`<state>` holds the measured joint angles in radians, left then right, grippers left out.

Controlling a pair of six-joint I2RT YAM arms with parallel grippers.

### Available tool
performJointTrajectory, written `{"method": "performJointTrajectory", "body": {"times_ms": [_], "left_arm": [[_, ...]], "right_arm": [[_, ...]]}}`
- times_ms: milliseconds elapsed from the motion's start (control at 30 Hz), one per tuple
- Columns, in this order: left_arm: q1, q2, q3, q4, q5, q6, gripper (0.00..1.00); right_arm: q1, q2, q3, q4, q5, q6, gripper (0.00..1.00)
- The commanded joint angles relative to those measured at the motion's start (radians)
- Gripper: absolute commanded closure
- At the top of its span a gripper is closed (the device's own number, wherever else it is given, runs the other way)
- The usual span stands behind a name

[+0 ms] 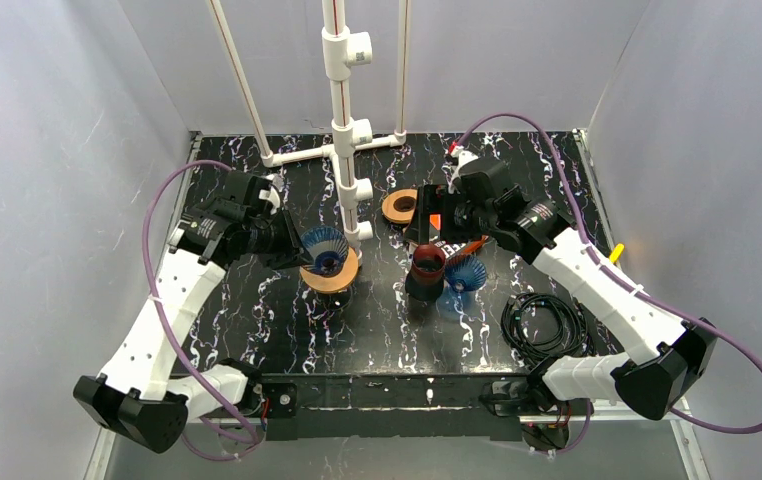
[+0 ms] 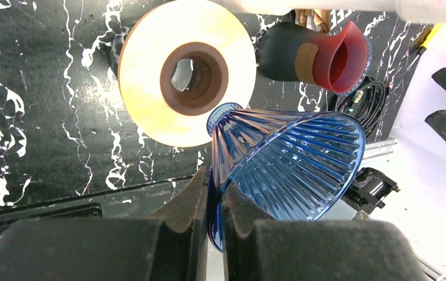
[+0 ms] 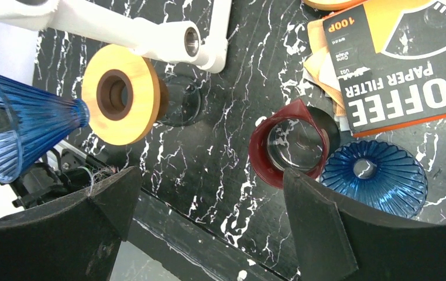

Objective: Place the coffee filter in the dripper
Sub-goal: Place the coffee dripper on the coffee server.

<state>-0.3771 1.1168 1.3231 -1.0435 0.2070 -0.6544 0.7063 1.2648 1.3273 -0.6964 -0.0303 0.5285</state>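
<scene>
Marbled table [image 1: 277, 325], left claw [image 2: 215, 180] pinching dripper [image 2: 294, 158] rim

filter pack [image 3: 408, 70]: "COFFE… PAPER FILTER" | "100P" | maybe "U02" (upside down)

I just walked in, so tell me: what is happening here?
The left gripper is shut on the rim of a blue dripper, holding it tilted over a wooden ring stand. The right gripper is open and holds nothing, above a red-rimmed jug and a second blue dripper. The coffee filter pack lies beside them; no filter is in a dripper yet.
</scene>
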Motion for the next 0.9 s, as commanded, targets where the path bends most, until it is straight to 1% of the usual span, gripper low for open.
{"method": "performJointTrajectory", "body": {"times_ms": [0,233,633,867], "left_arm": [[0.005,0.020,0.000,0.058,0.023,0.006,1.00],[0.009,0.039,-0.027,0.081,-0.003,0.007,1.00],[0.014,0.026,-0.138,0.122,-0.025,-0.009,1.00],[0.017,0.048,-0.138,0.148,-0.035,-0.010,1.00]], "right_arm": [[-0.014,-0.015,0.004,0.075,-0.027,0.021,0.02],[-0.023,-0.005,0.004,0.088,-0.034,0.012,0.02],[-0.046,0.023,0.018,0.094,-0.051,-0.018,0.02],[-0.059,0.046,0.033,0.096,-0.074,-0.035,0.02]]}}
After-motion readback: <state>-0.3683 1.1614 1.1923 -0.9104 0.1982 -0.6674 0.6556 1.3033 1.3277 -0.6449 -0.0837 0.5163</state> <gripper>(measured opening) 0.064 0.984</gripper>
